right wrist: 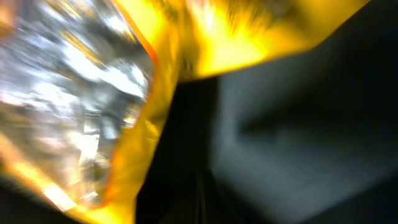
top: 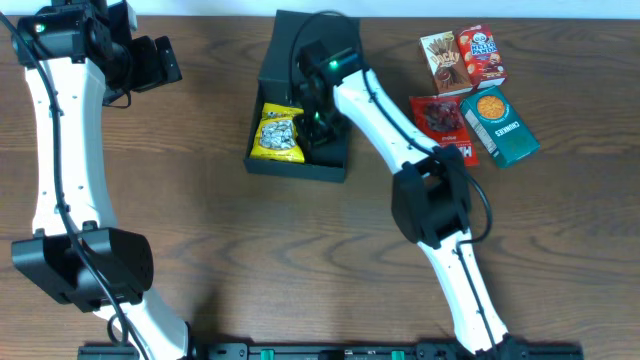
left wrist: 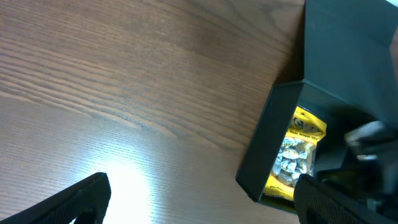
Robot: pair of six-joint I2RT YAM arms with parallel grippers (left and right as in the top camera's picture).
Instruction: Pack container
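Note:
The container (top: 298, 169) is a dark box in the middle of the table, its flap lid (top: 290, 45) open toward the back. A yellow snack packet (top: 278, 133) lies in its left half. My right gripper (top: 320, 125) reaches down inside the box's right half, beside the packet; its jaws do not show. The right wrist view is blurred: the yellow packet (right wrist: 81, 93) is very close and the dark box wall (right wrist: 298, 118) is beside it. My left gripper (top: 152, 62) is open and empty at the far left. Its wrist view (left wrist: 202, 205) shows the box (left wrist: 267, 137) and the packet (left wrist: 295, 152).
Several snack packs lie right of the box: a brown stick-biscuit box (top: 440, 62), a red cracker box (top: 481, 55), a red packet (top: 440, 118) and a teal cookie packet (top: 498, 125). The right arm (top: 390, 120) crosses between the box and the snacks.

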